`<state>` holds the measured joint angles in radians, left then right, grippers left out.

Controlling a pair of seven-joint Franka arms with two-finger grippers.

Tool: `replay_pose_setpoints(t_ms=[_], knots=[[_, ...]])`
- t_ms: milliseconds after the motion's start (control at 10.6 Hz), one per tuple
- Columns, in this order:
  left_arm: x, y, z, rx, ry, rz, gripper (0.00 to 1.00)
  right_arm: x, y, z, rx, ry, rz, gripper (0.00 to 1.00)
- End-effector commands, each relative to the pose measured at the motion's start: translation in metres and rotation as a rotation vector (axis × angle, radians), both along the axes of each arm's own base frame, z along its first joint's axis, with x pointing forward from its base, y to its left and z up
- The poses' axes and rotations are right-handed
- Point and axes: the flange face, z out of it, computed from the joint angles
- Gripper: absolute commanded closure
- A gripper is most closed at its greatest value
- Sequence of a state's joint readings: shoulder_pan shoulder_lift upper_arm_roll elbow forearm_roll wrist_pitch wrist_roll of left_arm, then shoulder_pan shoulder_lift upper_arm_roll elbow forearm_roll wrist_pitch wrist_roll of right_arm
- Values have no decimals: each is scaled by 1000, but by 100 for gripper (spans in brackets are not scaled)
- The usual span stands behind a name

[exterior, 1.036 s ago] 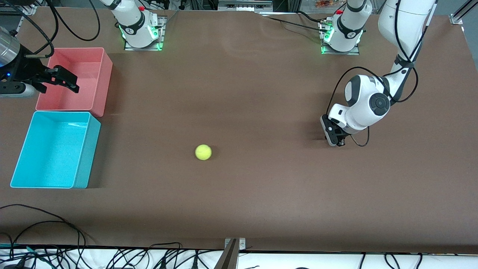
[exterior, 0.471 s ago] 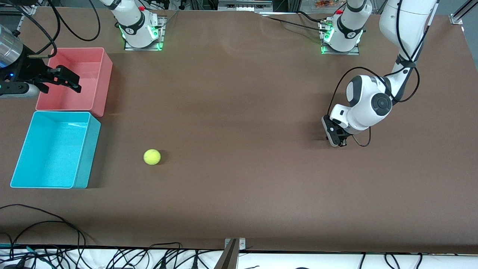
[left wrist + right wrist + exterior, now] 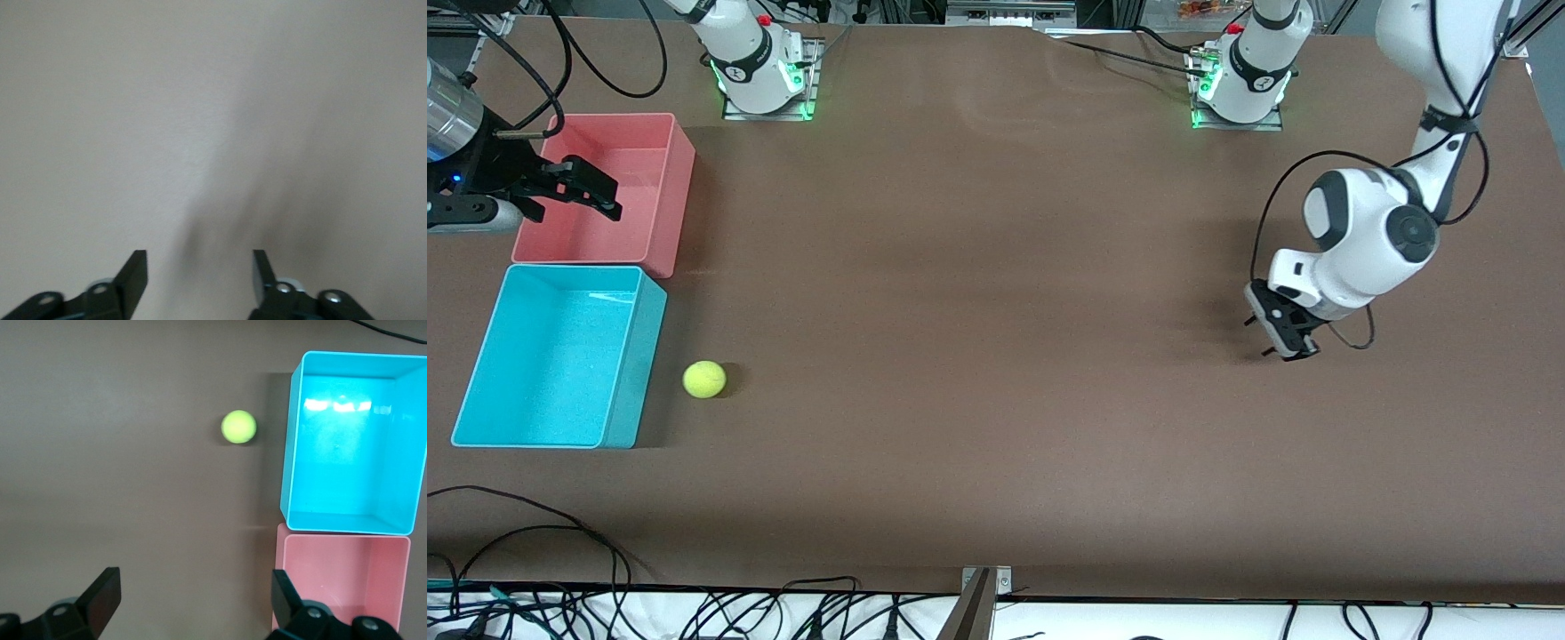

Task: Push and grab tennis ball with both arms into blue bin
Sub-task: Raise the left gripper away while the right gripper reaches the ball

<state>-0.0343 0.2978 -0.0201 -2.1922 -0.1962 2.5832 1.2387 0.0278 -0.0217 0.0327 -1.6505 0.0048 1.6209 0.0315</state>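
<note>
Beside the blue bin point(image 3: 480, 356), tennis ball point(image 3: 704, 380)

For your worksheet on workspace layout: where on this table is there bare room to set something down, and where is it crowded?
Bare brown table runs from the tennis ball across to the left gripper, and along the edge nearest the front camera. Crowded: the right arm's end, where the blue bin and pink bin touch, the ball beside the blue one, the right gripper over the pink.

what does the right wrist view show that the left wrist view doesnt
Only the right wrist view shows the tennis ball on the table beside the blue bin, with the pink bin next to it, and the open right gripper. Only the left wrist view shows the left gripper, its jaws apart over bare table. Both show the brown table.
</note>
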Motion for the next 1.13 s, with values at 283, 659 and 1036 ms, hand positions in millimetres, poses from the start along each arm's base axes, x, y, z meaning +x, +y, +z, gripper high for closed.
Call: replay_pose_setpoints(t_ms=[283, 659, 1036], knots=[[-30, 39, 94, -17, -102, 71, 0, -4, -4, 1, 17, 8, 1, 0], [-31, 41, 131, -19, -171, 73, 0, 16, 15, -19, 12, -24, 38, 0], [-31, 72, 160, -20, -216, 130, 0, 43, 26, -58, 16, -35, 89, 0]])
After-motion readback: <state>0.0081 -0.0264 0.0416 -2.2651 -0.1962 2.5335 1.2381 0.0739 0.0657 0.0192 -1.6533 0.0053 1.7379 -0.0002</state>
